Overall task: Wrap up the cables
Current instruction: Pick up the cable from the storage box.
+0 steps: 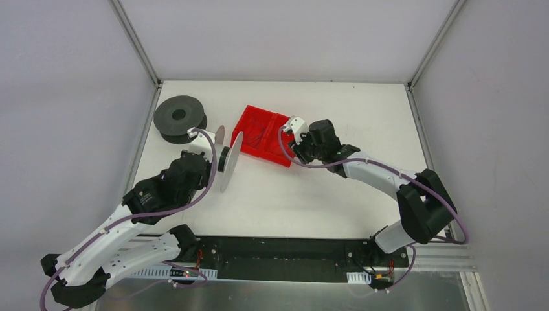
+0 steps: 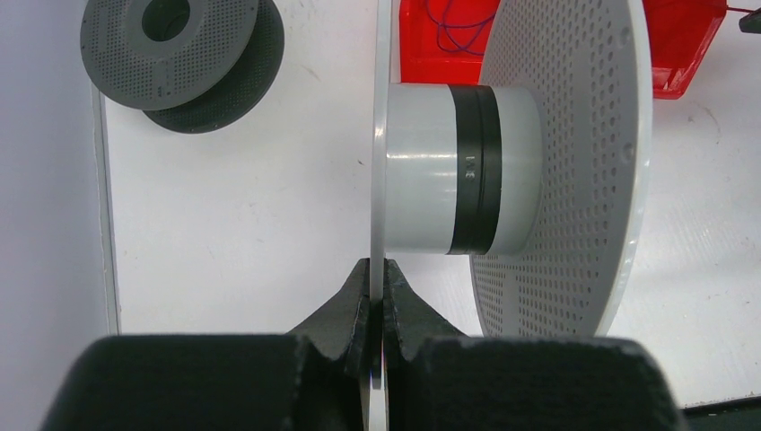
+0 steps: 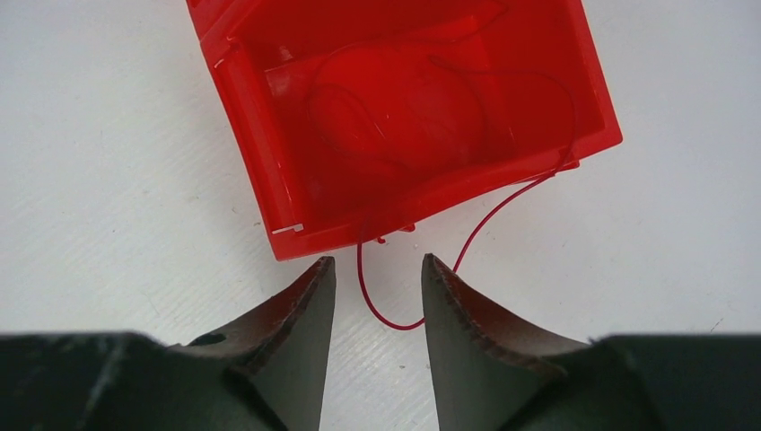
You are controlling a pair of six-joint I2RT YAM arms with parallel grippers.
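You are at the pick-up step: one cable has to be taken before any winding can begin. Your right claw (image 3: 378,259) hangs released over the bench (image 1: 311,201), its two jaws standing apart on either side of the red cable (image 3: 363,283), touching neither strand.

That cable spills over the near wall of the red tray (image 3: 269,162), drops in a narrow loop onto the bench between the jaws, then climbs away toward 2 o'clock to the tray's corner. The other cables (image 2: 458,36) lie curled inside the tray, one of them darker.

Your left claw (image 2: 377,269) is clenched on the thin near flange of the white spool (image 2: 431,171), holding it on edge just at 9 o'clock of the tray.

**What the next move calls for**
- Bring the right jaws together squarely on the loop. The wire is hair-thin and springy, so it could likely slip out under the tips.
- Lift gently; the far end may drag on its neighbours in the tray.
- Carry it to the spool's hub.

**Materials and shapes**
- The spool's hub is smooth, pale plastic with a black band, and its broad far flange is perforated all over.
- The tray is glossy moulded plastic with ribbed inner walls.
- A dark grey spool (image 1: 180,115), also perforated, lies flat at 10 o'clock on the bench.
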